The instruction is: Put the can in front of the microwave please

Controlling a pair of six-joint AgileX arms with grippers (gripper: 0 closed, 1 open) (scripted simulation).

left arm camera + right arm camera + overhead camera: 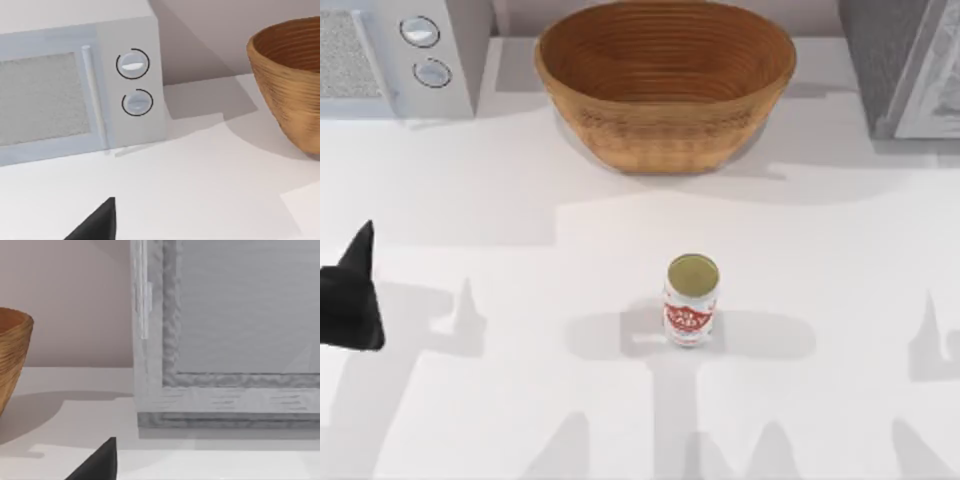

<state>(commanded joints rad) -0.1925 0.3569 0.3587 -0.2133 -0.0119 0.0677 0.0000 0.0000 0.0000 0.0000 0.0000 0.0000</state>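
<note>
The can (691, 298) stands upright on the white desk (520, 400), a little right of centre, gold top up and red label facing the near edge, nothing touching it. Up at the far left corner sits the microwave (395, 55), two silver dials (425, 50) on its side panel; the left wrist view looks straight at its mesh window and handle. The can is well apart from it, with open desk between. At the back in the middle, the basket (665, 85) sits between the microwave and a darker grey box (905, 65) at the far right corner. The left claw (350, 300) is at the left edge of the desk, a dark pointed tip, holding nothing; whether it is wide or narrow I cannot tell. A dark fingertip (97, 462) of the right claw shows in the right wrist view, facing the grey box's white-framed door; its spread I cannot tell either.
</note>
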